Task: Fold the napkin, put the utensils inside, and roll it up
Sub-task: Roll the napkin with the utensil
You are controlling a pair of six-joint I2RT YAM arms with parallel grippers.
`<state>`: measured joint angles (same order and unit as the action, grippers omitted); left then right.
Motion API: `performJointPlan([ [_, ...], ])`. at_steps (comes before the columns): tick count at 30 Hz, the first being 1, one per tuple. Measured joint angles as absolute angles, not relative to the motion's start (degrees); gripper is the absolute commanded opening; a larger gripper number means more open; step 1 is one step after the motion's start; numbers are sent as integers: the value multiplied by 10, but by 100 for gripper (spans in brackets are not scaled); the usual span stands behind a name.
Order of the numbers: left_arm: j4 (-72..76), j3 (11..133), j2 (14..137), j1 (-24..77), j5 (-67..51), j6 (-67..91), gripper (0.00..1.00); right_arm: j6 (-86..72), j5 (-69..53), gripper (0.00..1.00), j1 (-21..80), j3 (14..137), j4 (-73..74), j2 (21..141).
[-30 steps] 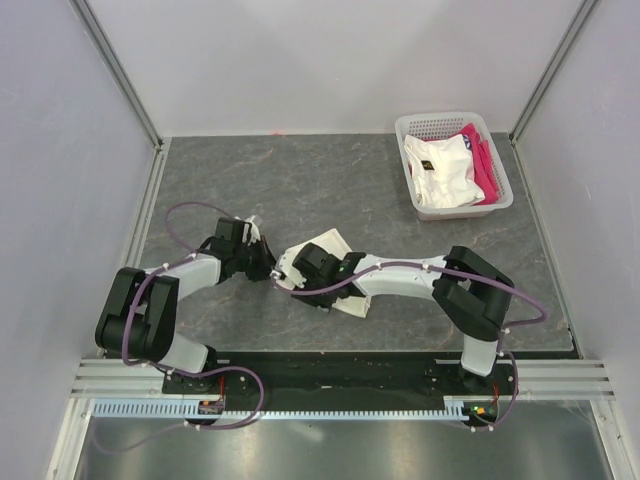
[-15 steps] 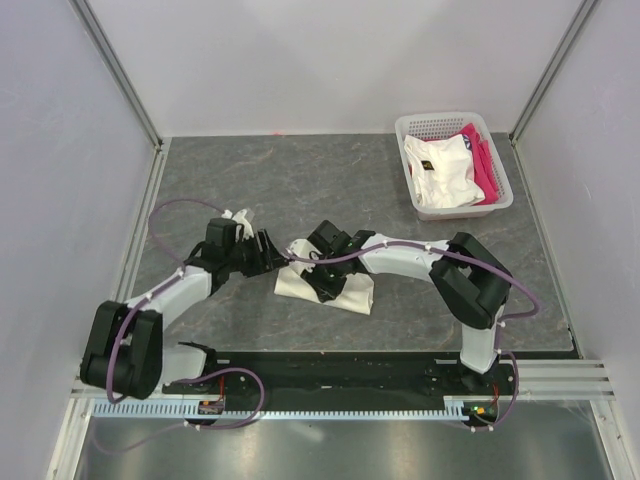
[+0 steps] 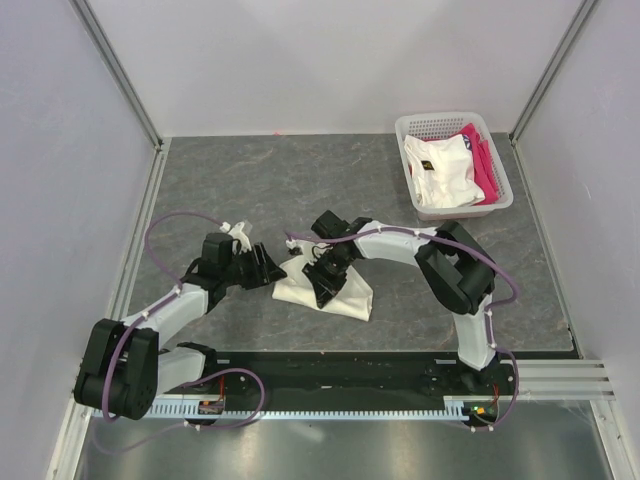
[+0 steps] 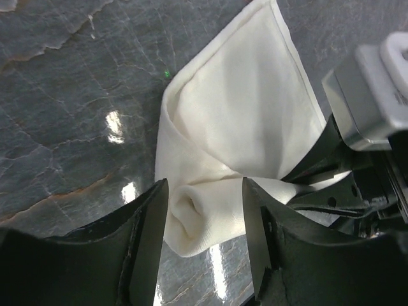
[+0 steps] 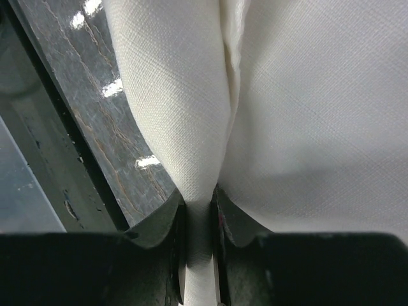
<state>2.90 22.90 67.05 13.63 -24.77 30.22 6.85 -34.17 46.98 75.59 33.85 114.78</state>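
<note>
Reaching in from the lower left of the overhead view, the left arm brings the left fingers (image 3: 268,267) to the left end of the napkin (image 3: 345,298). These fingers stand wide apart. In the wrist view they (image 4: 143,242) flank the napkin's (image 4: 248,115) rounded, folded end, which lies between them; whether they touch the cloth I cannot tell.

The napkin lies on the grey table (image 3: 300,180) at the centre of the frame, a cream bundle folded over on itself.

Just right of the left fingers, the right fingers (image 3: 322,284) press down onto the napkin from above – narrow, pinching a raised ridge of the cloth (image 5: 306,95) between their (image 5: 159,223) tips.

At the upper right, well apart, a white basket (image 3: 440,116) holds a white garment (image 3: 440,170) and a pink cloth (image 3: 482,160).
</note>
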Motion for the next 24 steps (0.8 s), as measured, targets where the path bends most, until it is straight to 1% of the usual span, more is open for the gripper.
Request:
performJointPlan([
  [5, 42, 219, 673, 136, -263, 305, 43, 62, -368, 24, 462, 770, 350, 1166],
  [8, 50, 219, 681, 136, -272, 306, 33, 60, -378, 24, 461, 775, 352, 1171],
  [9, 51, 219, 684, 136, -274, 307, 24, 59, -379, 24, 460, 775, 352, 1172],
  [11, 54, 218, 690, 136, -276, 310, 14, 58, -382, 25, 459, 776, 353, 1174],
  [12, 55, 218, 691, 136, -276, 312, 5, 58, -384, 25, 458, 777, 354, 1175],
  [13, 55, 217, 693, 136, -276, 313, 2, 58, -387, 26, 456, 777, 354, 1176],
  [14, 55, 217, 694, 136, -276, 315, 2, 57, -389, 27, 454, 778, 354, 1177],
  [17, 54, 217, 697, 136, -270, 317, 2, 55, -394, 36, 450, 778, 354, 1178],
  [20, 44, 218, 700, 136, -256, 317, 2, 48, -399, 51, 446, 778, 354, 1176],
  [23, 30, 225, 710, 136, -246, 317, 2, 45, -384, 59, 442, 778, 354, 1164],
  [24, 26, 229, 715, 136, -242, 317, 2, 45, -371, 60, 441, 778, 354, 1157],
])
